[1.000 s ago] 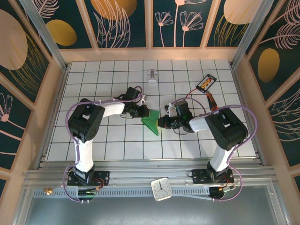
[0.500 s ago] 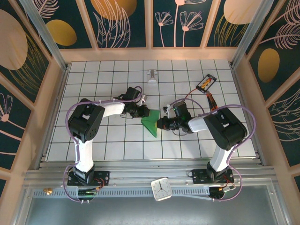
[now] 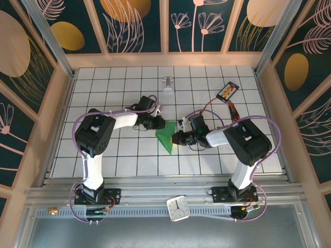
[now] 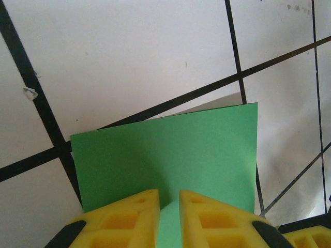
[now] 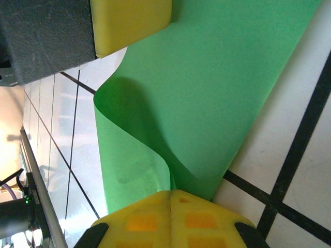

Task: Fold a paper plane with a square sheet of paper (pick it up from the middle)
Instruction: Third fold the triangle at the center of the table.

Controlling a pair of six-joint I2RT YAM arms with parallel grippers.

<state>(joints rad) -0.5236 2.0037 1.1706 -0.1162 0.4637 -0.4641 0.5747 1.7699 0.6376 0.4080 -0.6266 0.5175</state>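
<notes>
Mid-tabletop the green sheet (image 3: 166,137) buckles, the right gripper (image 5: 170,194) with jaws clamped on its edge, the left gripper (image 4: 169,201) pressing on it with jaws slightly apart, and if that hold slips, the fold could land crooked.

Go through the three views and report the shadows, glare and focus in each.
Top external: even light, sharp across the table. Left wrist: a soft shadow on the near part of the green paper, grid lines crisp. Right wrist: a dark shadow inside the paper's curl, and bright glare on the table at lower left.
</notes>
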